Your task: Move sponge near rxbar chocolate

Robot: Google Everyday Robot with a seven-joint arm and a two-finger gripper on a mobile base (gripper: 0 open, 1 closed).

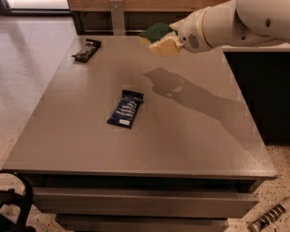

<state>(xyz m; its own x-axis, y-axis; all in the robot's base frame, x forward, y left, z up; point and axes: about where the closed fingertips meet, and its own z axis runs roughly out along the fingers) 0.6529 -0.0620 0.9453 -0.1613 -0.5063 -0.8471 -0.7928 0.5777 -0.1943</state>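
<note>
My gripper (163, 40) is shut on the sponge (156, 32), which shows its dark green top and pale yellow foam. It holds the sponge in the air above the far middle of the grey table (193, 144). The white arm comes in from the upper right. The rxbar chocolate (87, 50), a flat bar in a black wrapper, lies at the table's far left corner, well left of the sponge.
A dark blue-wrapped bar with white print (126, 108) lies near the table's centre left. A wooden rail and posts stand behind the table. A dark cabinet (270, 91) is at the right. Part of the black base (9, 207) shows at the bottom left.
</note>
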